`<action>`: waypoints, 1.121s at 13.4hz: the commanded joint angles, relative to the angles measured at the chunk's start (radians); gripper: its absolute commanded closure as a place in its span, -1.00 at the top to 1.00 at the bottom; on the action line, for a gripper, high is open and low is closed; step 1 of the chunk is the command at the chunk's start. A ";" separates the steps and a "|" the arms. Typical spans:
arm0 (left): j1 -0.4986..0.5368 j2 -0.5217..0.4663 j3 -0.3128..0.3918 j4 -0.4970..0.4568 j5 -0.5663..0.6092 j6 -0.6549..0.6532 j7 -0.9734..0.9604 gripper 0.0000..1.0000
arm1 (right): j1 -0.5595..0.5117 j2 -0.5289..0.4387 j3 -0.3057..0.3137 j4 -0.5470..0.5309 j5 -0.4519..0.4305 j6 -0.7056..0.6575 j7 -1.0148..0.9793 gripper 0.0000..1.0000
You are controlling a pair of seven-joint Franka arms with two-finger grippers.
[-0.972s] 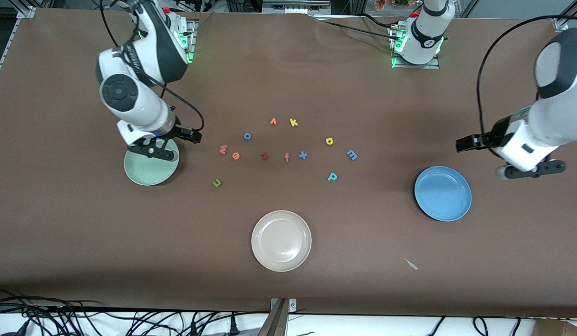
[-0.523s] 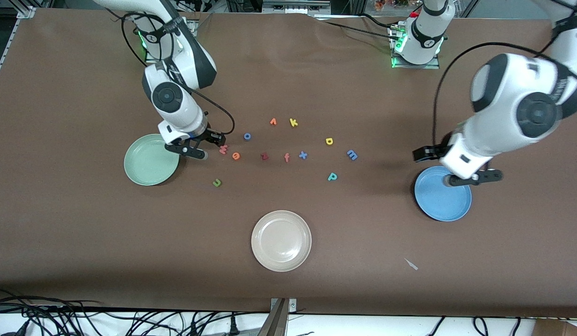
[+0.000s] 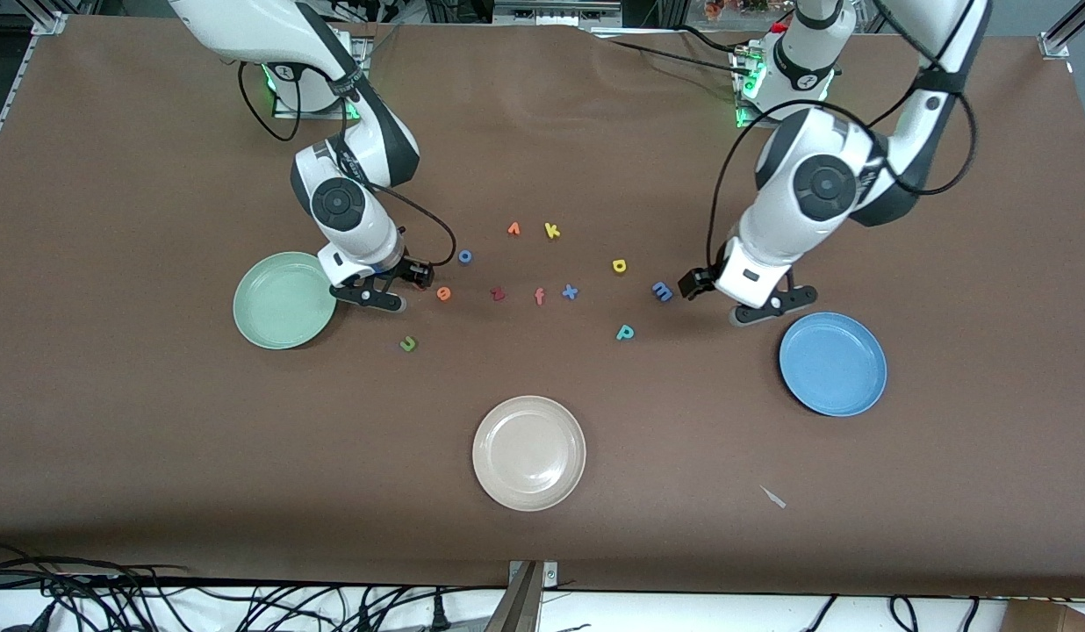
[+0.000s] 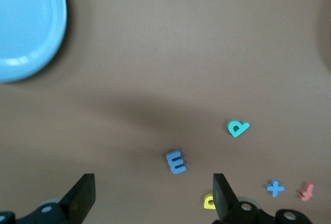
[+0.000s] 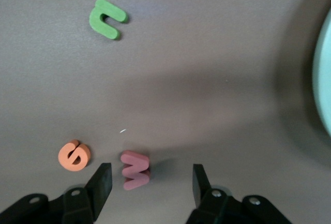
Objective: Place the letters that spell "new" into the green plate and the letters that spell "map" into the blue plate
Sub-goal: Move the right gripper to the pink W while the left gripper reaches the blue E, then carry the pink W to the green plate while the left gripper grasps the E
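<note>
Pink w (image 5: 135,169) is seen on the table beside the green plate (image 3: 283,300), between the open right gripper (image 5: 150,180) fingers, off-centre. It could be pushed away. The left gripper (image 4: 150,198) is spread above the blue m (image 4: 176,162).

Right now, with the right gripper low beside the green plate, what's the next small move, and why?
Probably nudge the right gripper sideways to center it, then lower it. In the right wrist view the pink w lies flat between its fingers but close to one of them, not yet gripped. The green plate is close by for the drop.
</note>
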 commanded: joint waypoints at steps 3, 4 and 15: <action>-0.078 0.133 0.001 -0.013 0.028 0.139 -0.199 1.00 | 0.026 0.032 -0.003 0.008 -0.021 0.033 0.019 0.41; -0.081 0.164 0.001 -0.013 0.062 0.162 -0.259 1.00 | 0.027 0.042 -0.001 0.009 -0.020 0.036 0.019 0.41; -0.104 0.285 0.001 -0.019 0.187 0.248 -0.425 0.37 | 0.035 -0.009 -0.030 0.021 -0.021 -0.018 -0.016 -0.90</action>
